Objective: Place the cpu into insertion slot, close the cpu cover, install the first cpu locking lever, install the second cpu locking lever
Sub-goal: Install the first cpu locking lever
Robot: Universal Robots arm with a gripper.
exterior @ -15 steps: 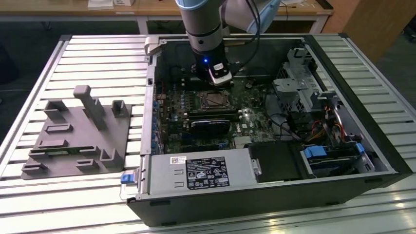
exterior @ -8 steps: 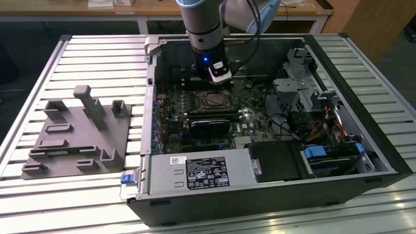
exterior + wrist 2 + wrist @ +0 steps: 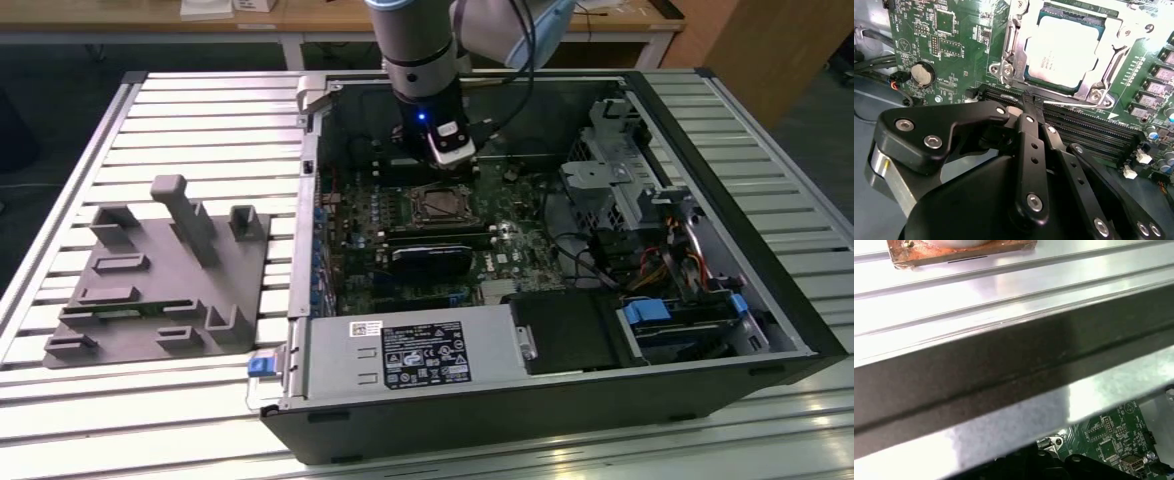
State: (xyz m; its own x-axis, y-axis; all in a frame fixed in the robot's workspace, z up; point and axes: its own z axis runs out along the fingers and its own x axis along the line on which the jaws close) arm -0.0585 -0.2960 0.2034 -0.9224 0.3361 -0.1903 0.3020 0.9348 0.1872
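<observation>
Arm (image 3: 416, 60) hung straight down into the open case (image 3: 534, 425), toward its far side. Tool (image 3: 1031, 104) was closed, tips right at the lever wire (image 3: 1074, 102). Cpu (image 3: 1064, 47) sat in the slot (image 3: 437, 203), cover (image 3: 1114, 45) down over it.

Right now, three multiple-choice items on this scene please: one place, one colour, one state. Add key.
1. Where is the cpu? A on the grey fixture; B in the insertion slot; C on the table slats.
2. Colour of the board around it? A green; B blue; C red.
3. The cpu cover is: A upright; B missing; C down over the cpu.
B: its pale face sits inside the socket. A: green shows all round. C: the silvery frame lies flat on the chip's edges.
</observation>
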